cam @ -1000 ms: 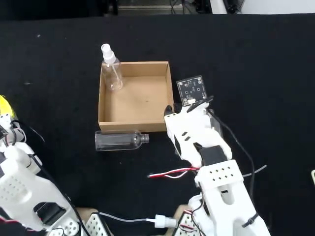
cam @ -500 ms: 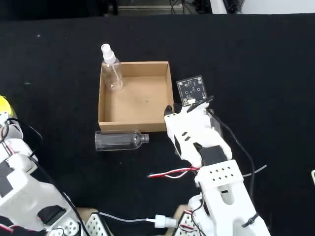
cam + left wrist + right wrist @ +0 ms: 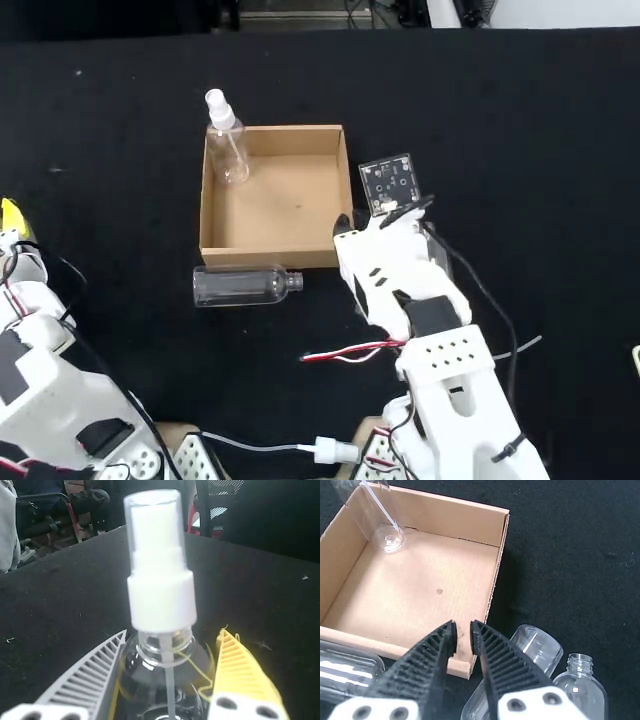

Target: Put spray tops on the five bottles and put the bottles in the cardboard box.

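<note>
At the table's left edge: left gripper (image 3: 172,640) clamped on a bottle (image 3: 145,672) with its spray top (image 3: 160,565) on.
Right gripper (image 3: 462,626) hangs over the right wall of the cardboard box (image 3: 445,517), jaws a narrow slit on nothing. A capped bottle (image 3: 228,150) stands in the box's far left corner. An uncapped bottle (image 3: 245,286) lies just outside, seemingly clear of the wall.

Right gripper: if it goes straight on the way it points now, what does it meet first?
Probably the cardboard box: the right gripper points at its floor, close to a corner. Depth is unclear, so it may touch the wall there first.
</note>
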You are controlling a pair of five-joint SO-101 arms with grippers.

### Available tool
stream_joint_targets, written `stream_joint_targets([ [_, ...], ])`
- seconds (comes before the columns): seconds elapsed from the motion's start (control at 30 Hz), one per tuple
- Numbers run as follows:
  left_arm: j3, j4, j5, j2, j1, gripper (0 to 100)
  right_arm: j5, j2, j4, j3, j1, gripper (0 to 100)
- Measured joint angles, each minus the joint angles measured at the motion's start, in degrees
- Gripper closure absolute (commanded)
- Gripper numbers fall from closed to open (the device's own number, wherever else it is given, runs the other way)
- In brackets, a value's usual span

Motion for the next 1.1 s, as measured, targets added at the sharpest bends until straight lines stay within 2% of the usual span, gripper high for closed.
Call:
stream_joint_targets([
  [0.13, 0.0, 0.0, 0.0, 0.0, 0.09, 98, 0.0, 0.0, 0.0, 0.0, 0.0, 95.9],
  [0.23, 0.0, 0.0, 0.18, 0.0, 0.09, 93, 0.0, 0.0, 0.0, 0.0, 0.0, 95.9],
  [0.33, 0.0, 0.0, 0.18, 0.0, 0.09, 97, 0.0, 0.0, 0.0, 0.0, 0.0, 95.9],
  [0.53, 1.14, 0.0, 0.09, -3.25, 0.53, 97, 0.0, 0.0, 0.0, 0.0, 1.93, 95.9],
  [0.67, 5.36, 0.0, 0.09, -11.08, 4.75, 97, 0.0, 0.0, 0.0, 0.0, 3.69, 95.9],
  [0.83, 9.85, 0.44, 0.0, -24.88, 14.68, 97, 0.0, 0.0, 0.0, 0.0, 3.87, 95.9],
  [0.93, 10.11, 5.71, 0.0, -32.7, 21.19, 97, 0.0, 0.0, 0.0, 0.0, 3.96, 95.9],
  [1.1, 7.74, 24.09, 0.26, -43.6, 31.47, 97, 0.0, 0.0, 0.0, 0.0, 4.04, 95.9],
])
